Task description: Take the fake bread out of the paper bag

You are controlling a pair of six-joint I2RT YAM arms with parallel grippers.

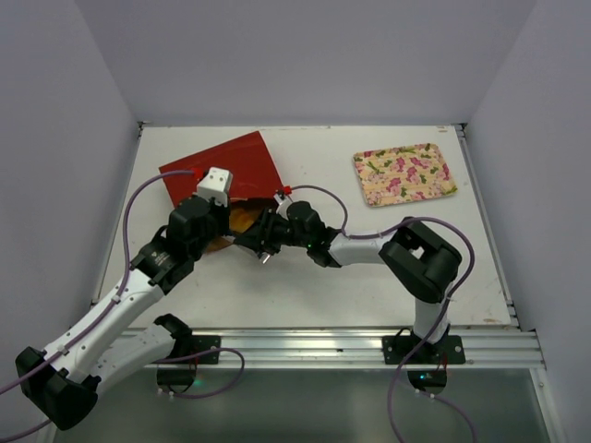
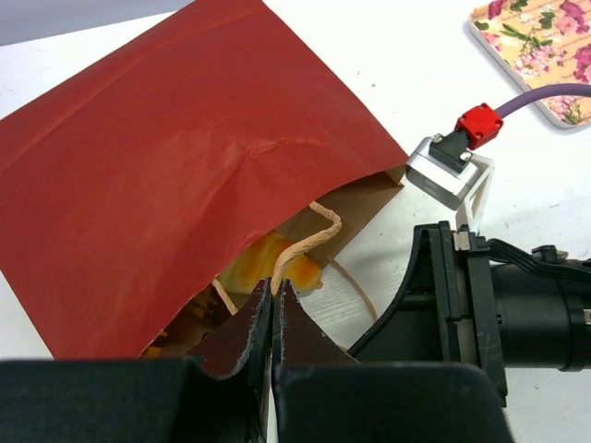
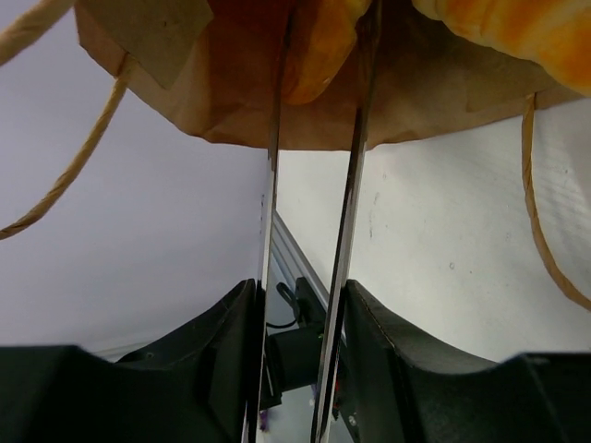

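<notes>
So the paper bag is lying flat toward the far left corner of the surface, red side up, with its open mouth facing the near edge and both arms crowded around it. The fake bread is still in there. From the left wrist view it's just an orange-yellow lump peeking out of the brown inside.

The left gripper sits right at the mouth with its fingers pressed together, basically no gap. One tan loop handle curls down to the fingertips, but honestly you can't tell whether it's actually pinched or just running past them.

The right gripper comes in from the right side and pokes into the opening. Its fingers are only a narrow slot apart, and an orange lobe of the bread fills the space between them, but it's not clamped on the bread yet. The bag's brown lip hangs over the fingers in that view.

The flowery pink tray sits well apart, near the far right corner.
</notes>
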